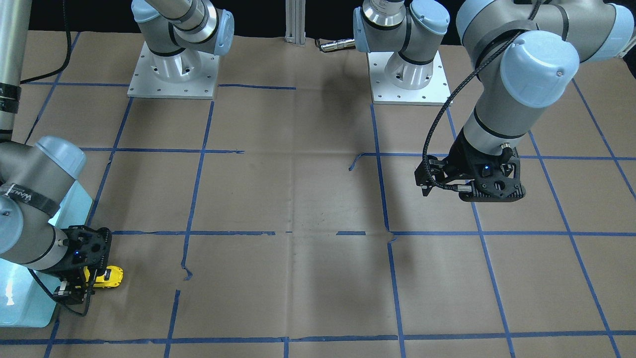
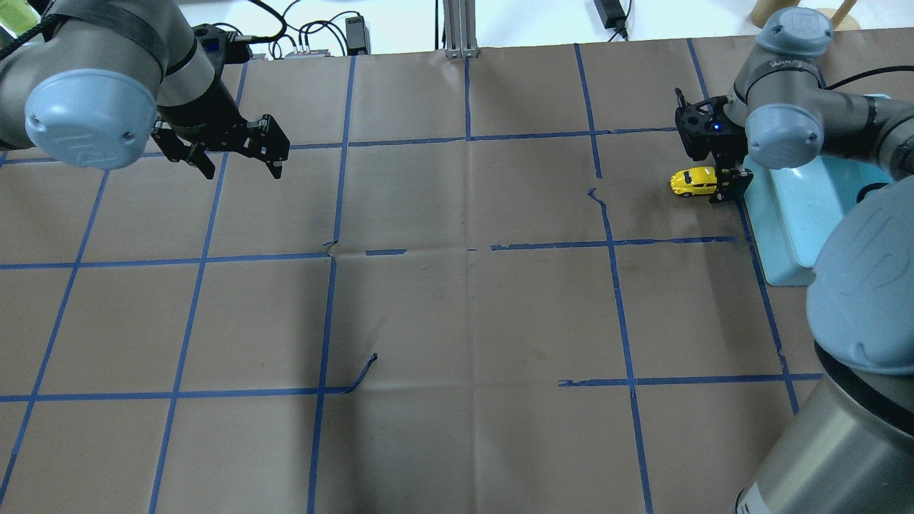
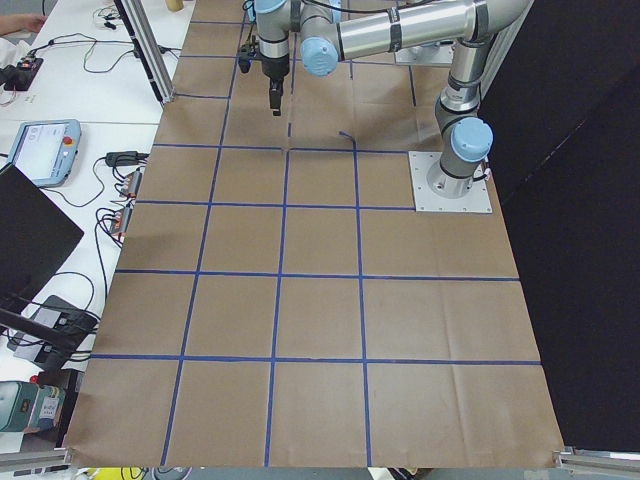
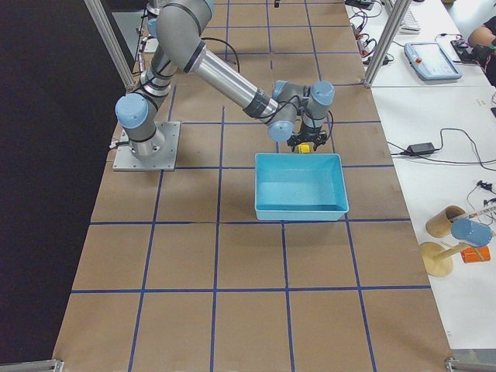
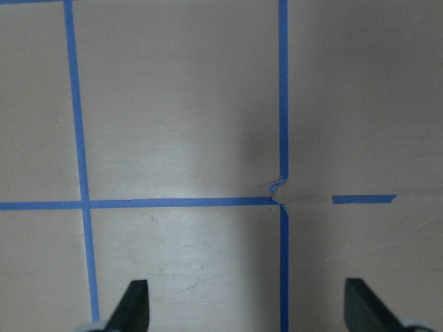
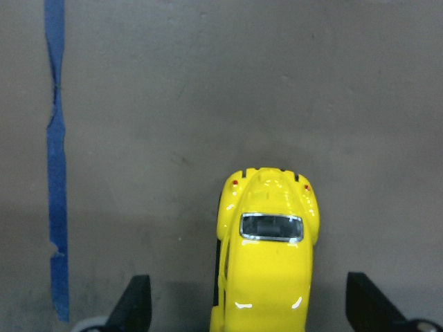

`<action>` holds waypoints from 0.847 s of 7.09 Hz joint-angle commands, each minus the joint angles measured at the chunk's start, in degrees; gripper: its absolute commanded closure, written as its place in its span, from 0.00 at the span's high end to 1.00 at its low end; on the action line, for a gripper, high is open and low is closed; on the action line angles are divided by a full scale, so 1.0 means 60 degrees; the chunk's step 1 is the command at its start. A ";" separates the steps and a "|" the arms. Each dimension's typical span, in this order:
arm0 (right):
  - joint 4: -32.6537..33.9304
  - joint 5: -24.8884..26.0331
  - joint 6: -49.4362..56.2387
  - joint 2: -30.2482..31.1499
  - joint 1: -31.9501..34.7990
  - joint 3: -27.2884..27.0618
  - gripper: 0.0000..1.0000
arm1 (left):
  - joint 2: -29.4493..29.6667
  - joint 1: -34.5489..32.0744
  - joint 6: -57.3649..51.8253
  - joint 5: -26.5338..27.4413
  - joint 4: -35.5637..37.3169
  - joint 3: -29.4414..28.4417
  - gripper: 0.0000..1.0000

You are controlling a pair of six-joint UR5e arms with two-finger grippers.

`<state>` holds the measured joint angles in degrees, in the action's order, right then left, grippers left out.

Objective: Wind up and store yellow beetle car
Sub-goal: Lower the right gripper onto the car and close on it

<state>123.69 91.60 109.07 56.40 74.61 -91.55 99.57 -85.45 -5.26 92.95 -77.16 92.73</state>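
The yellow beetle car [image 2: 692,182] stands on the brown paper next to the light-blue bin [image 2: 785,221]. It also shows in the front view [image 1: 110,277] and the right side view [image 4: 306,147]. My right gripper [image 2: 716,175] is low over the car's bin-side end. In the right wrist view the car [image 6: 266,263] lies between the two fingertips [image 6: 137,308], which stand wide apart and do not touch it. My left gripper [image 2: 239,153] is open and empty above the far left of the table. Its wrist view shows only paper and tape between its fingertips [image 5: 135,304].
The bin [image 4: 298,186] sits at the table's right end, right behind the right gripper, and looks empty. The table is brown paper with a blue tape grid [image 2: 468,135]. The arm bases [image 1: 174,74] stand at the robot's edge.
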 commanded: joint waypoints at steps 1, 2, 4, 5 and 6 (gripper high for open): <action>0.0054 -0.0003 -0.0014 -0.0172 0.0001 0.0066 0.64 | -0.0215 0.0032 0.0056 0.0080 -0.0393 0.0013 0.99; 0.0039 -0.0003 -0.0029 -0.0085 0.0001 0.0096 0.26 | -0.0290 0.0032 0.0071 0.0080 -0.0701 -0.0059 0.99; -0.0091 -0.0003 -0.0058 0.0047 0.0001 0.0111 0.09 | -0.0422 0.0032 0.0085 0.0065 -0.1041 -0.0264 0.99; -0.0122 -0.0061 -0.0160 0.0338 0.0030 0.0068 0.09 | -0.0568 0.0032 0.0085 -0.0109 -0.1027 -0.0250 0.99; -0.0267 -0.0612 -0.0523 0.0935 0.0074 0.0009 0.10 | -0.0555 0.0018 0.0303 -0.0154 -0.0911 -0.0264 0.99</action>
<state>122.89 90.56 107.80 58.62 74.80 -91.16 96.54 -85.27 -4.43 92.57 -83.06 91.24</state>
